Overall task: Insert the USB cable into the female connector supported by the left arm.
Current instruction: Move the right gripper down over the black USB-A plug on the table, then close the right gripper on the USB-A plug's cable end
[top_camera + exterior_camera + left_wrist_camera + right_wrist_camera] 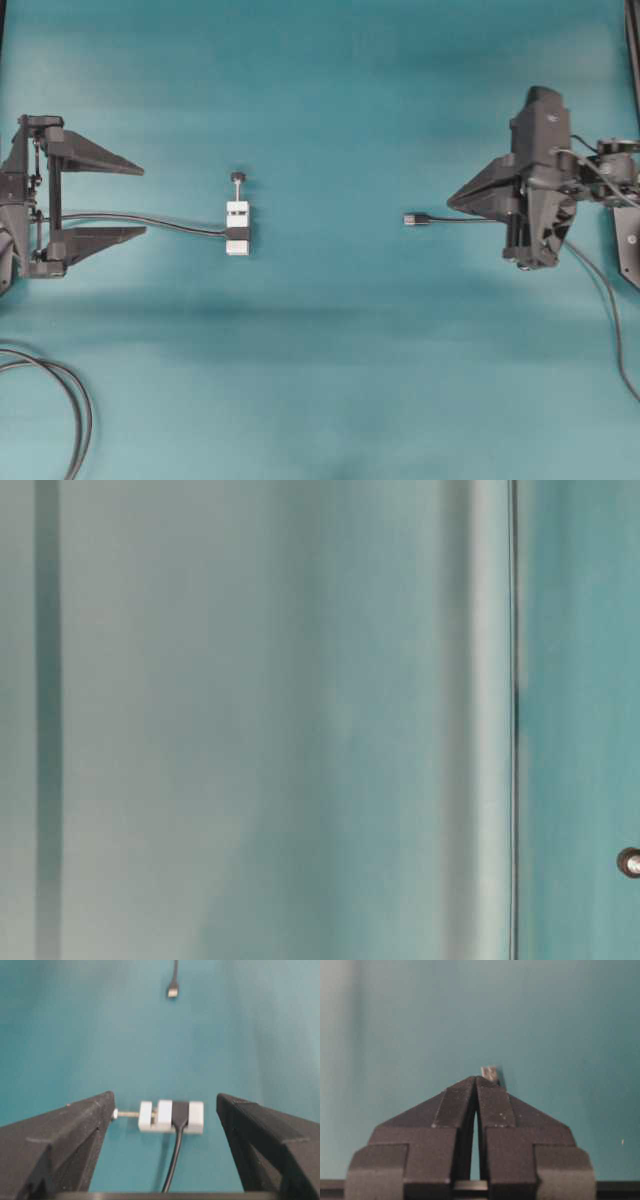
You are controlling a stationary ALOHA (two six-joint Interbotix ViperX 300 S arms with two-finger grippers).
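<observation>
In the overhead view the left end effector (140, 198) sits at about 9 o'clock on the teal surface (330, 380), its two tapering fingers spread wide apart and released, nothing between them. The thin black tail of the female connector (237, 228) runs from the block back toward the gap between those fingers. The connector itself lies flat on the surface a little left of centre, apart from both fingertips: a small white block with a black band, its thin stem and black knob pointing toward 12 o'clock.

The left wrist view shows the same: the connector (171, 1117) lies beyond and between the two open fingers (75, 1130), touching neither, though the tip of its stem comes just beside the left-hand finger. Its black cable comes down toward 6 o'clock.

The right end effector (452, 203) is at about 3 o'clock in the overhead view, its fingers clenched together to a point. The USB cable (416, 219) lies on the surface just below that point, its silver plug facing the connector toward 9 o'clock and well apart from it. From these pictures I cannot tell whether the clenched fingers grip the cable or merely sit above it. The right wrist view shows the closed fingers (492, 1105) with the plug tip (489, 1073) peeking just past them at 12 o'clock.

Thicker black cables (70, 400) loop at about 8 o'clock. The table-level view is a blurred teal wash showing none of these things.
</observation>
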